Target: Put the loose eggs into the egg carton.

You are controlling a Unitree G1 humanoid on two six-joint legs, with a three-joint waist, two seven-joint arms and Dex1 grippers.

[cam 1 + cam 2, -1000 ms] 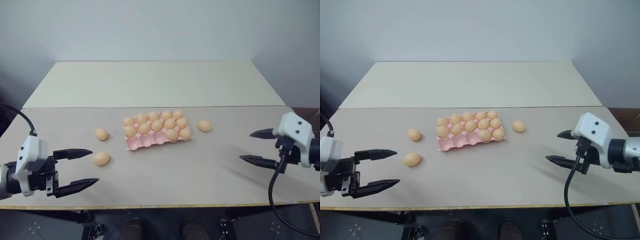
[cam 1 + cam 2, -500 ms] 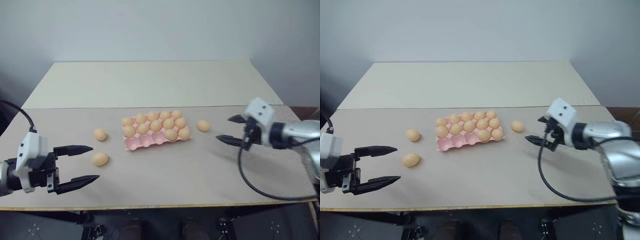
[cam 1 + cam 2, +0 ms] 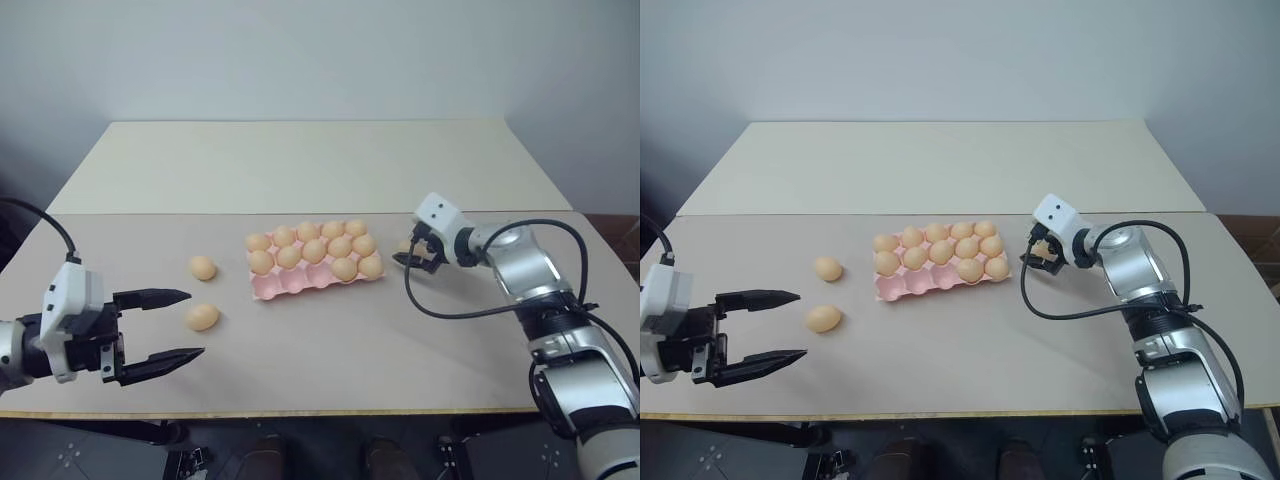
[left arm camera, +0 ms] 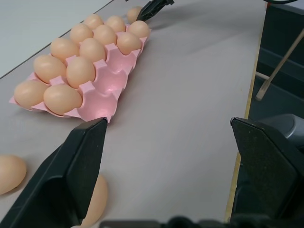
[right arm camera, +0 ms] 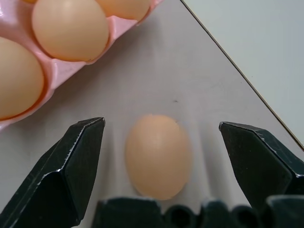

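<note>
Pale grey wall backs a beige counter made of two boards set end to end, where a pink egg carton sits near the middle, its two far rows full of eggs and two more eggs in the near row at the right end, leaving three near cups bare. Two loose eggs lie on the counter to the carton's left: one nearer the carton, the other closer to the front edge. A third loose egg rests just beside the carton's right end, and the right gripper is stretched out to it, black fingers spread wide on either side of the egg without touching it, gripping nothing. At the counter's front left corner, the left gripper hangs above the surface, its two fingers also spread wide and empty, pointing toward the nearer loose egg, which lies just past the fingertips. From the left wrist, the carton runs away diagonally with the right gripper's black tip at its far end.
</note>
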